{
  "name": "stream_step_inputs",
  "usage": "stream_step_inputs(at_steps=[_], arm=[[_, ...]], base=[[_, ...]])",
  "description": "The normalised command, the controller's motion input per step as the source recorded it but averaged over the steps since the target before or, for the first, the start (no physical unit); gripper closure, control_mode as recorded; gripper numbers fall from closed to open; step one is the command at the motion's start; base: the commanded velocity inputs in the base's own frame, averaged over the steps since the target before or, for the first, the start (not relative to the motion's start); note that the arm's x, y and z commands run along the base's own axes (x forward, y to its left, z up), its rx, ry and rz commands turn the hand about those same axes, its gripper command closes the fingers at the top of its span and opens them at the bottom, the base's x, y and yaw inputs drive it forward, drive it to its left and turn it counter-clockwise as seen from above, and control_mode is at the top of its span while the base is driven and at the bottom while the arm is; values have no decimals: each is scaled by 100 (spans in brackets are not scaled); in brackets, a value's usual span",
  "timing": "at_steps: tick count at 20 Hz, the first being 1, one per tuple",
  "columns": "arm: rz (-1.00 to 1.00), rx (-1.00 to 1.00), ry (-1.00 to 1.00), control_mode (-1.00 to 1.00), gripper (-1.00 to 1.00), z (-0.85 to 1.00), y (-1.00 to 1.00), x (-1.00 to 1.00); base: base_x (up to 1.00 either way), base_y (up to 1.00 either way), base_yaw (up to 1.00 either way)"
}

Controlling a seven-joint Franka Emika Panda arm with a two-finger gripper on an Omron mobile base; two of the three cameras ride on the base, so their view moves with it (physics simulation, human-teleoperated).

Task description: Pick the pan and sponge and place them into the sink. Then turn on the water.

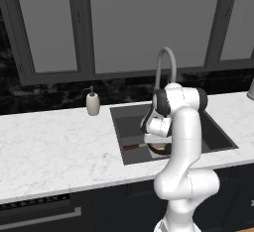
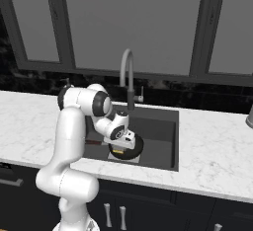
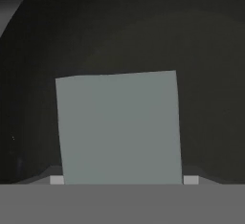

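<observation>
Claw [image 3: 123, 181] astride sponge [image 3: 119, 127], pan [image 2: 129, 150] beneath, in sink [image 2: 160, 126]

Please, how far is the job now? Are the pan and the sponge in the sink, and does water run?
Done: the pan lies in the sink. In hand: the sponge sits between the fingertips of the gripper, low over the pan; whether it is gripped or released, I cannot tell. Left: no stream comes from the faucet, so turning on the water remains.
</observation>
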Motion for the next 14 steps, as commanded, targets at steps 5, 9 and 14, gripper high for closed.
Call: stream_step_inputs(at_steps=[5,9,14], arm=[[0,0,0,-100,-100,0,0,0],[0,0,0,-100,-100,0,0,0],[0,0,-3,-100,-100,8,0,-6]], base=[[0,0,0],[0,0,0],[0,0,0]])
